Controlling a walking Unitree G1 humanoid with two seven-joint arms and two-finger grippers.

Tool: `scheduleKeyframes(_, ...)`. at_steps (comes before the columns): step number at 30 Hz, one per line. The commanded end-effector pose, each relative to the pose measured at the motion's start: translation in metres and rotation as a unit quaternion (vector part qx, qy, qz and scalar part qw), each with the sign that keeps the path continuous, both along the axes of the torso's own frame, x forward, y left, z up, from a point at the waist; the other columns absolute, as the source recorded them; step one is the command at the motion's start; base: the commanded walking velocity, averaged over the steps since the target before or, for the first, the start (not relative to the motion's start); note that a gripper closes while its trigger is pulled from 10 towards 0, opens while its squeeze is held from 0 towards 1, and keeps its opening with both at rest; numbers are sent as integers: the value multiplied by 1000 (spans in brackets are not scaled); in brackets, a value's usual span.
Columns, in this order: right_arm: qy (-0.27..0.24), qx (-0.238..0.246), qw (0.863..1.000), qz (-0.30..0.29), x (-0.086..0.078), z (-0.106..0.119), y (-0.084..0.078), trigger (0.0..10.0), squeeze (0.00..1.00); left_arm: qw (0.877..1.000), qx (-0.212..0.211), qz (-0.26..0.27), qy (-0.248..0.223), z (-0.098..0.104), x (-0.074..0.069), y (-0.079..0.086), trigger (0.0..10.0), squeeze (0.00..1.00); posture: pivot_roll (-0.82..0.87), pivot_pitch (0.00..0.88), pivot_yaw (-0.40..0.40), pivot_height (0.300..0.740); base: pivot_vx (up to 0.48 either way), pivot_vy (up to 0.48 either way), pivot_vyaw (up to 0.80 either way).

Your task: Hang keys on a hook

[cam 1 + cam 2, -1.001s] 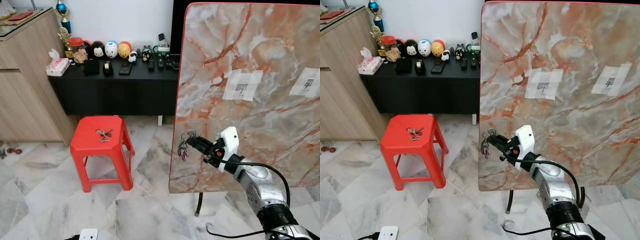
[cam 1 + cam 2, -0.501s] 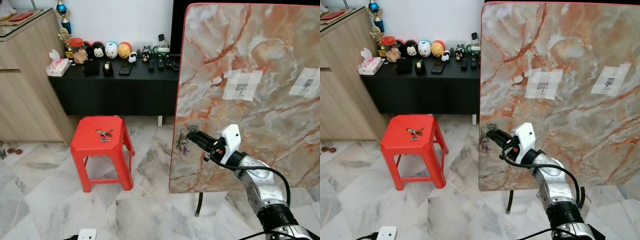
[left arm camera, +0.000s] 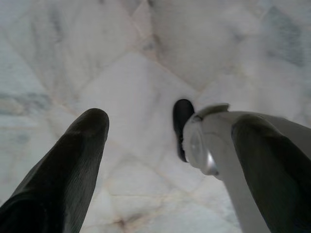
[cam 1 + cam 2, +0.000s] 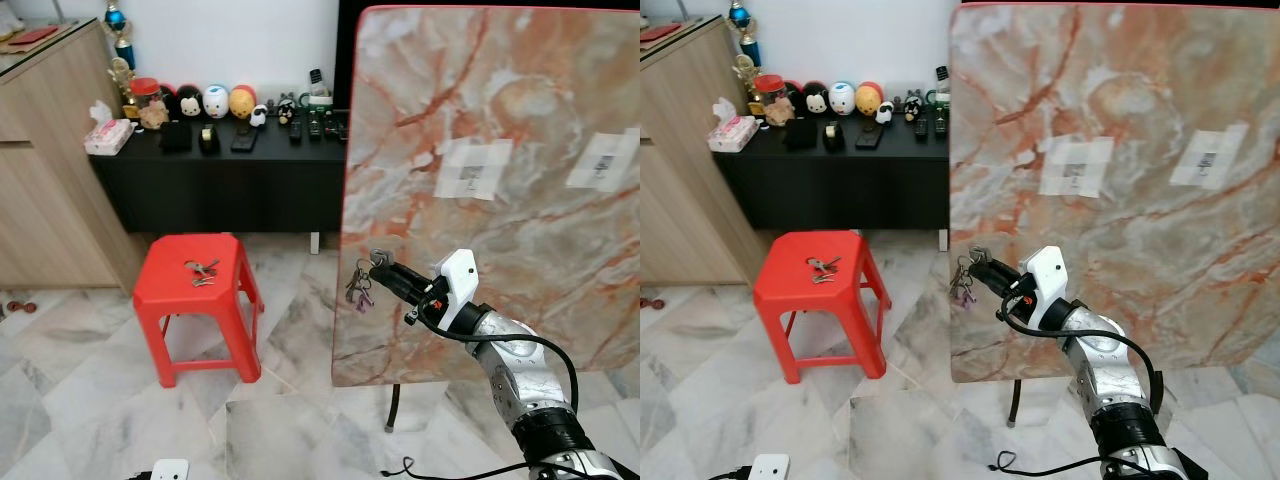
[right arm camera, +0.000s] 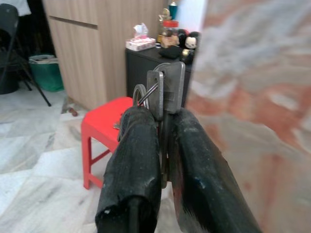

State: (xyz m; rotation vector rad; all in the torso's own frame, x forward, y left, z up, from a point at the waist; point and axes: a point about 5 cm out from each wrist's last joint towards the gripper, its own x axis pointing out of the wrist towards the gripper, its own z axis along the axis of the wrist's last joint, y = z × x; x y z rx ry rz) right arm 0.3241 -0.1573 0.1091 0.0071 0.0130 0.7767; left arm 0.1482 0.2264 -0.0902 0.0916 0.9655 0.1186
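Note:
My right gripper (image 4: 376, 263) is shut on a bunch of keys (image 4: 358, 291) that hangs from its tips, held out in front of the lower left edge of an upright marble-patterned board (image 4: 520, 90). Two small hooks sit on taped white patches on the board, one (image 4: 479, 181) above and to the right of the gripper, the other (image 4: 609, 166) further right. In the right wrist view the black fingers (image 5: 136, 145) clamp the keys (image 5: 167, 85) and their ring. A second bunch of keys (image 4: 201, 270) lies on a red stool (image 4: 160, 290). My left gripper (image 3: 170, 127) hangs open over the floor.
A black sideboard (image 4: 230, 170) with figurines, remotes and a tissue box stands against the back wall. A wooden cabinet (image 4: 40, 180) is at the left. The floor is pale marble tile (image 4: 290, 420). A black cable (image 4: 400, 468) lies at the board's foot.
The whole picture has shifted slightly left, so the camera moved. My right gripper has risen a little with the keys in it and remains shut on them.

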Motion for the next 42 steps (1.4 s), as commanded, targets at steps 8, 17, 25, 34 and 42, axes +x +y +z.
scheduleKeyframes(8, -11, 8, 1000, 0, 1, 3, 5, 10000, 0, 1000, 8, -18, 6, -1, -1, -2, 10000, 0, 91, 0, -44, 740, 0, -324, 0)
scheduleKeyframes(17, -8, 11, 1000, 3, 2, 2, 11, 10000, 0, 1000, 6, -4, 0, 1, 2, 0, 10000, 0, 100, 0, -52, 740, 0, -252, 0)
scheduleKeyframes(25, -10, 15, 1000, 3, 2, 3, 14, 10000, 0, 1000, 3, 9, -11, 2, 3, 3, 10000, 0, 103, 0, -50, 740, 0, 0, 0)
scheduleKeyframes(34, -14, 13, 1000, -4, 3, 3, 15, 10000, 0, 1000, 13, 12, -16, 5, 6, 9, 10000, 0, 104, 0, -46, 740, 0, 0, 0)
scheduleKeyframes(42, -23, -7, 1000, -2, 4, 4, 18, 10000, 0, 999, 19, 10, -24, 7, 10, 12, 10000, 0, 103, 0, -40, 740, 0, 0, 0)
